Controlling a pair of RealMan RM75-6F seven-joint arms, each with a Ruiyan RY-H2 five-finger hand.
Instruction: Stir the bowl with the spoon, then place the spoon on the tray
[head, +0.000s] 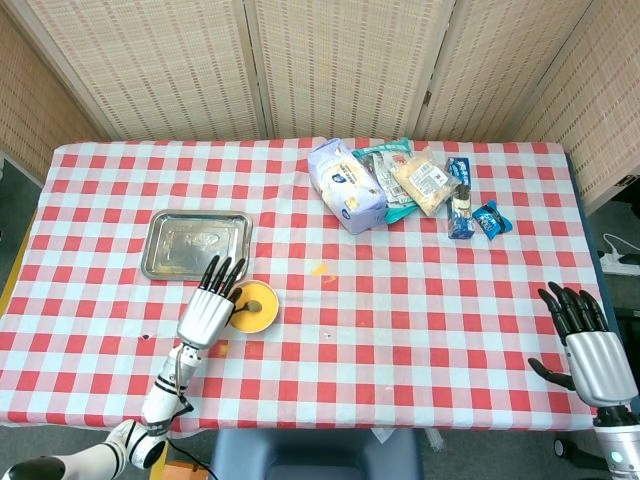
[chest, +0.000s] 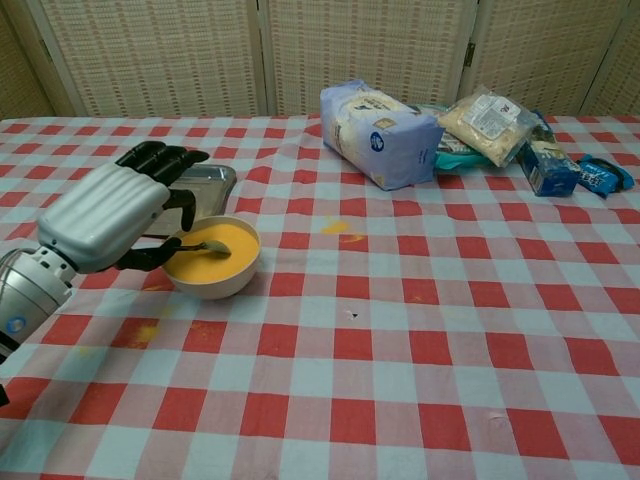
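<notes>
A cream bowl (chest: 213, 259) (head: 256, 311) of orange-yellow mix sits left of the table's middle. My left hand (chest: 105, 216) (head: 208, 308) is beside the bowl's left rim and holds a metal spoon (chest: 205, 247) (head: 251, 306) by its handle. The spoon's head lies in the mix near the bowl's centre. The silver tray (head: 196, 243) (chest: 208, 184) lies empty just behind the bowl. My right hand (head: 587, 344) hovers at the table's near right corner in the head view, fingers spread, holding nothing.
A pale blue bag (head: 346, 186) (chest: 379, 121), snack packets (head: 424, 180) (chest: 491, 121) and blue wrappers (head: 476, 211) (chest: 566, 167) cluster at the back of the table. Small yellow smears (head: 320, 268) mark the checked cloth beside the bowl.
</notes>
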